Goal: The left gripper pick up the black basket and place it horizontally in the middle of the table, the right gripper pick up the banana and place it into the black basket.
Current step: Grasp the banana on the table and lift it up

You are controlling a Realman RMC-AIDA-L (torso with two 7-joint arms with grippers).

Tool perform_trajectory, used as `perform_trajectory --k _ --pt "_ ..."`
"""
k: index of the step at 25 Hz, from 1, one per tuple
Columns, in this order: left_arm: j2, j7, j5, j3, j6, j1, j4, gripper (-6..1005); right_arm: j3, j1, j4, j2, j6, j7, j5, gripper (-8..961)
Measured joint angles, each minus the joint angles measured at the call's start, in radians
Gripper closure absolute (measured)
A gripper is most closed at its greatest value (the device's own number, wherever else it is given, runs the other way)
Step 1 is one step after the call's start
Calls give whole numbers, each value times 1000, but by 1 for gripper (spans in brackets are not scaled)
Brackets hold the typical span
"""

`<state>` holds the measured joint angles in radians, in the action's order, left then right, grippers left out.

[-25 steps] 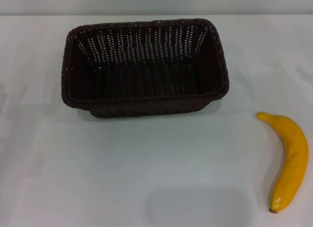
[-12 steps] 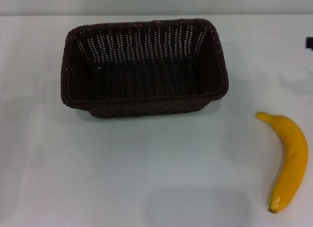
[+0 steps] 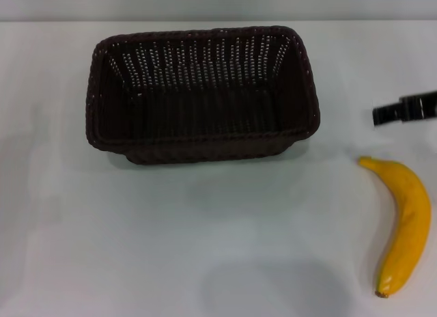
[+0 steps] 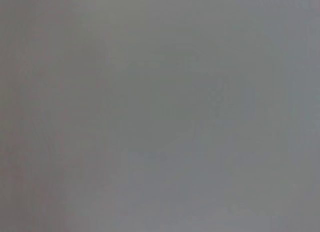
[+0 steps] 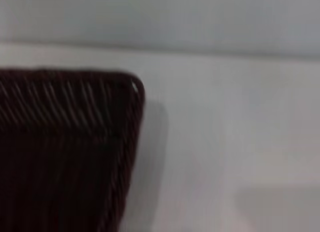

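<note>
Head view shows the black basket [image 3: 202,93] standing upright on the white table [image 3: 171,249], its long side running across the frame, in the upper middle of the picture with its open mouth facing up and nothing visible inside it. Its braided rim is rounded at the corners and light shows through the slatted far wall. The banana [image 3: 404,223] lies flat on the table at the lower right of the frame, well apart from the basket, curving from its pointed end at the upper left down to its brown stem tip at the bottom. The right gripper [image 3: 404,109] reaches in from the right edge of the frame as a small black bar, placed between the basket's right end and the banana's upper end, just above the banana in the picture and touching neither; whether its fingers are apart or together cannot be told from what shows. Right wrist view takes in one rounded corner of the basket [image 5: 65,152] at the lower left of that frame, with bare table [image 5: 225,117] filling the rest and a pale wall band along the top. Left wrist view shows only a plain grey field with nothing to pick out. The left gripper appears in none of the views, so its state cannot be told.
</note>
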<state>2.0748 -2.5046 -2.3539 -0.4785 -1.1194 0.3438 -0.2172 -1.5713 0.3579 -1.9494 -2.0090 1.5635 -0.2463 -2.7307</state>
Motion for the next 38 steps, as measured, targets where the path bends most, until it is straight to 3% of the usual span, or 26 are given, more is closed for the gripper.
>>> perform_trajectory --k 5,8,22,38 --pt "1 0 -11 0 1 12 2 316 36 30 2 -2 167 -118 -57 140" --pt "2 2 -33 0 2 25 18 316 67 20 4 -3 197 -155 -71 144" --pt "3 -1 -60 -9 27 74 52 316 181 -21 113 -4 97 -227 -76 160" --pt "-3 -2 -59 -9 29 85 43 316 197 3 258 -5 22 -231 -124 164"
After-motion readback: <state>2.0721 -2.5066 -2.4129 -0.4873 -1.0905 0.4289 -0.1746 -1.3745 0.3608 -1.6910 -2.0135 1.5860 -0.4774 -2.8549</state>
